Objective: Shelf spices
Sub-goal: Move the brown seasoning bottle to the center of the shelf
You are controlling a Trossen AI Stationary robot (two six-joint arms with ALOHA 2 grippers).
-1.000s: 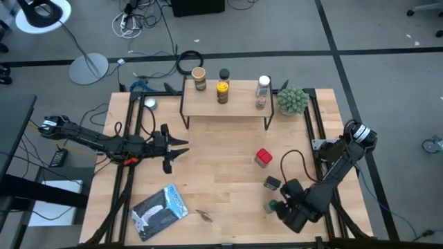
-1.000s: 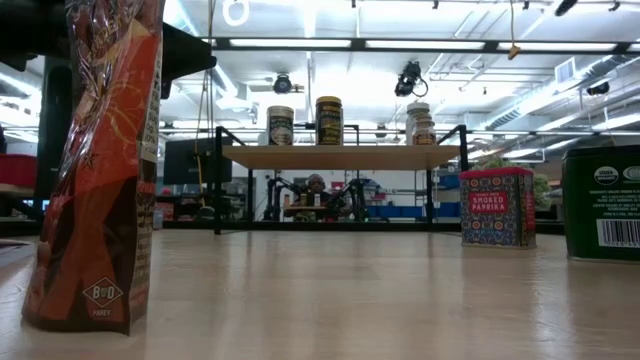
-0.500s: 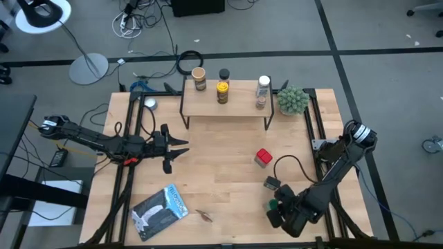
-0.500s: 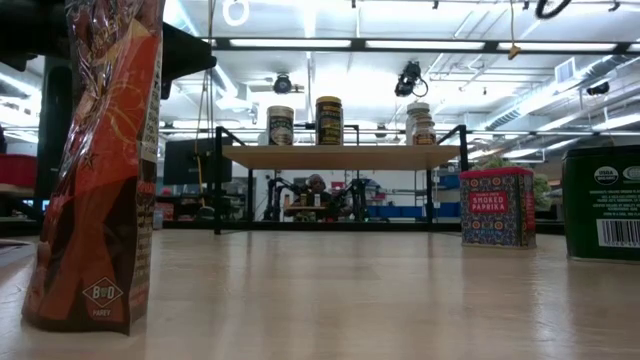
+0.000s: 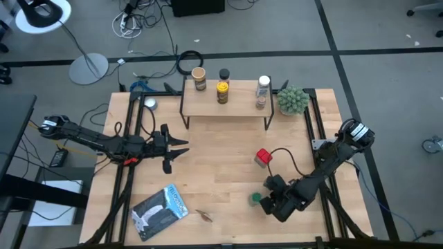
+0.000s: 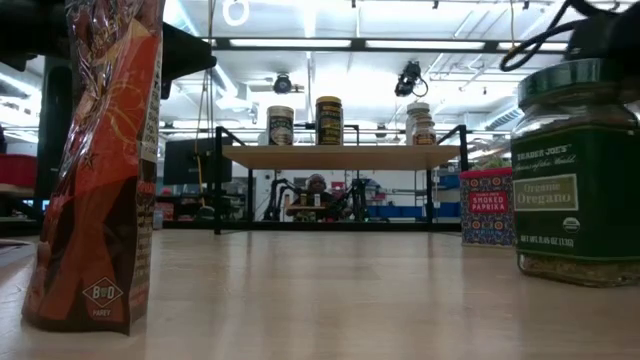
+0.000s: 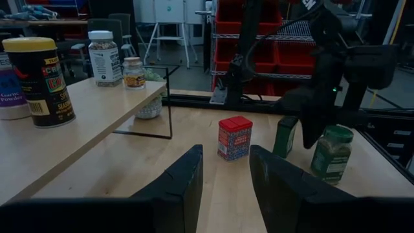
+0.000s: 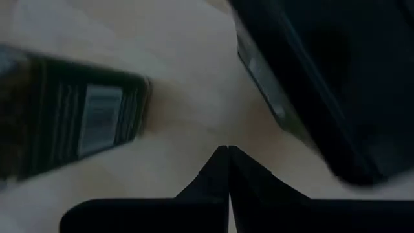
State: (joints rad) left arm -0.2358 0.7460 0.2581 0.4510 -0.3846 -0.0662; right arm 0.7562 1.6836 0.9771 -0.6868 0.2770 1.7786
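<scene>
Tabletop (image 5: 221,166) open left of tins (image 5: 263,158)

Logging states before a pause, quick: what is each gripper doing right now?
Left gripper: open, holding nothing.
Right gripper: shut, nothing between its fingers.

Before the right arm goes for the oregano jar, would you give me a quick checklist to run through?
1. Oregano jar upright on the table: ok.
2. Right tool open for a grasp: not ok, it is shut with nothing between its fingers.
3. Right tool touching the jar: cannot tell.
4. Free space on the shelf: ok.
5. Left tool out of the way: ok, open at the table's left.
</scene>
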